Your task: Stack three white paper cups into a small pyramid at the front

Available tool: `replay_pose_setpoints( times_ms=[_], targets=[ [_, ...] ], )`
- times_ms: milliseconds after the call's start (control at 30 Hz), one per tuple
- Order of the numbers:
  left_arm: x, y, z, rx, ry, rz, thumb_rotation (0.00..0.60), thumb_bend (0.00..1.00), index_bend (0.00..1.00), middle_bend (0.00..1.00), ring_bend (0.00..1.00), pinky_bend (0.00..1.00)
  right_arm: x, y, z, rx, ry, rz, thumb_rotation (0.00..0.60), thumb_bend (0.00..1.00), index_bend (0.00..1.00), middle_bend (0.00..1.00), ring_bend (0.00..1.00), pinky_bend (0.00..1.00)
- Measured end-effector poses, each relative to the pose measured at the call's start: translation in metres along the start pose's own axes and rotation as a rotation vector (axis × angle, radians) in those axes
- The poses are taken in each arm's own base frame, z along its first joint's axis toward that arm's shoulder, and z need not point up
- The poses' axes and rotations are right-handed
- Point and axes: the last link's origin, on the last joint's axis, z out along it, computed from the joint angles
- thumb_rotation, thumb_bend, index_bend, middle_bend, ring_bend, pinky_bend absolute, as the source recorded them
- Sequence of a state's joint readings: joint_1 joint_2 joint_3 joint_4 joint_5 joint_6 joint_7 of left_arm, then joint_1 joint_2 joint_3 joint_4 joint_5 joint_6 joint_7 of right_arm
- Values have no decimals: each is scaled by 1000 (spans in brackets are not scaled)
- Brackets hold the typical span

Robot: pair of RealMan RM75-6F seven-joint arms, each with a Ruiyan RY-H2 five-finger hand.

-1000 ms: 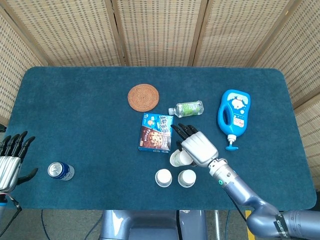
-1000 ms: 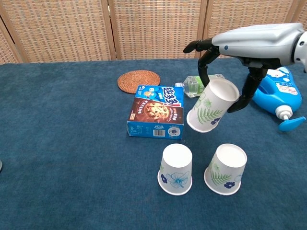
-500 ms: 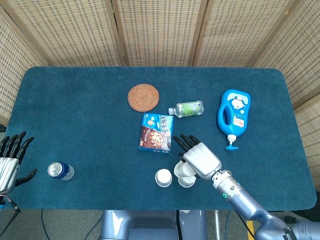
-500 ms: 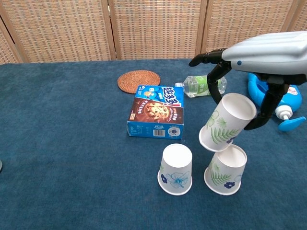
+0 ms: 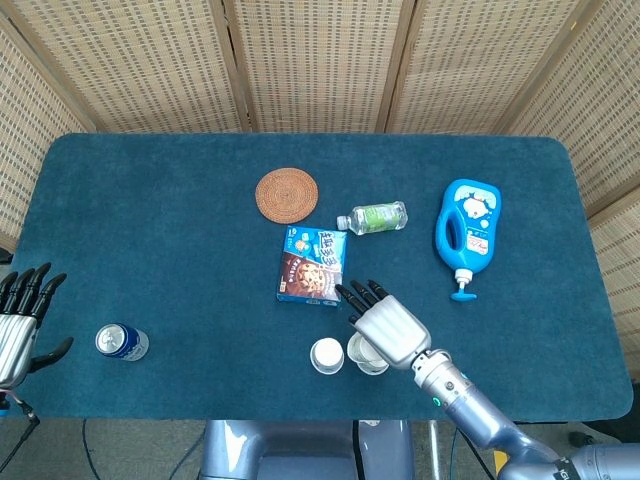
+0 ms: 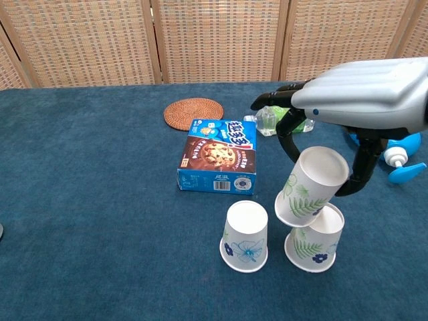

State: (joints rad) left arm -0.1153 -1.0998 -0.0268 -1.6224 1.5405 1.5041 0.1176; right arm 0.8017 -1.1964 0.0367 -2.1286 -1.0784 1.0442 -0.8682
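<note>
A tilted white paper cup with green fern print [image 6: 313,186], pinched between thumb and fingers of the right hand [image 6: 361,100], touches the upturned fern-and-flower cup [image 6: 314,239] beside the blue-flowered cup [image 6: 245,236] at the blue table's [image 6: 100,200] front; the left hand [image 5: 20,320] is spread, holding nothing.

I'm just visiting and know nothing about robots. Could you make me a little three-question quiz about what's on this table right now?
1. True or false: the right hand holds a paper cup.
2. How many paper cups stand on the table with nothing gripping them?
3. The held cup is: A) upright on the table, B) tilted over the right-hand standing cup, C) lying on the cookie box.

Key
1. True.
2. Two: the right-hand standing cup and the left-hand standing cup.
3. B.
</note>
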Motion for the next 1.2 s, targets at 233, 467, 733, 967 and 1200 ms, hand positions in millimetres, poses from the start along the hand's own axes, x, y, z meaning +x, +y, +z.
replay_pose_setpoints(
  times_ms=[233, 467, 733, 967, 1200],
  targets=[
    [1, -1, 0, 1, 2, -4, 600, 244, 98, 0, 0, 0, 3, -9, 3, 4, -8, -9, 600, 141, 623, 85, 0, 176],
    [0, -1, 0, -1, -1, -3, 600, 244, 98, 0, 0, 0, 8, -13, 4, 2, -6, -22, 600, 141, 624, 85, 0, 176],
    [1, -2, 1, 2, -1, -5, 600, 244, 98, 0, 0, 0, 8, -18, 3, -2, -37, -46, 600, 142, 627, 85, 0, 177],
    [2, -3, 0, 3, 4, -10, 600, 244, 98, 0, 0, 0, 7, -26, 3, 8, -54, -59, 600, 142, 627, 85, 0, 177],
    [3, -3, 0, 6, 3, -12, 600, 244, 98, 0, 0, 0, 8, -30, 5, 11, -50, -60, 600, 142, 626, 84, 0, 177]
  ],
)
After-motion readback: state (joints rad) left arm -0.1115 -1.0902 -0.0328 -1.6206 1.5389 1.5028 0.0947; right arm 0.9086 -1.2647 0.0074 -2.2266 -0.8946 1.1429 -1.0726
